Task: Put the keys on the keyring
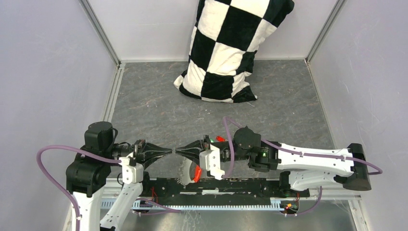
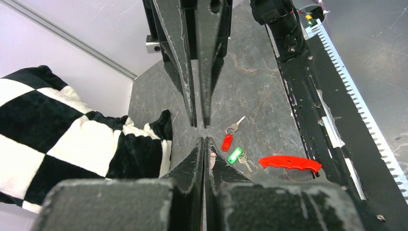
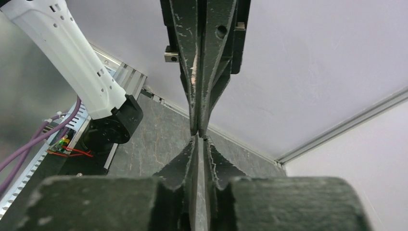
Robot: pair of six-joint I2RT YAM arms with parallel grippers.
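Grippers tip to tip above the near edge of the table (image 2: 260,86), left gripper (image 2: 205,140) closed on nothing visible, right gripper (image 2: 199,124) slightly parted and empty; red-headed key (image 2: 227,142), green-headed key (image 2: 235,155) and keyring fob (image 2: 289,163) lie loose on it nearby, so pickup seems not begun, next needing a descent onto one key.

**Scuffed black fingers, stone-look table**

The table (image 2: 255,82) looks like dark grey slate, matt, with pale and rusty veins. The checkered pillow (image 2: 57,139) is plush cloth, soft and napped. The green-headed key (image 2: 235,155) and the red-headed key (image 2: 227,142) have glossy plastic heads and bright metal blades. The keyring fob (image 2: 290,163) is smooth red plastic. The left gripper (image 2: 204,140) and the right gripper (image 2: 200,124) have matt black fingers (image 2: 185,166), rough-edged and scratched pale. The arm shell (image 3: 72,57) is smooth white plastic. The cable (image 3: 30,144) has a shiny purple sheath. The frame rail (image 1: 101,32) is pale metal.
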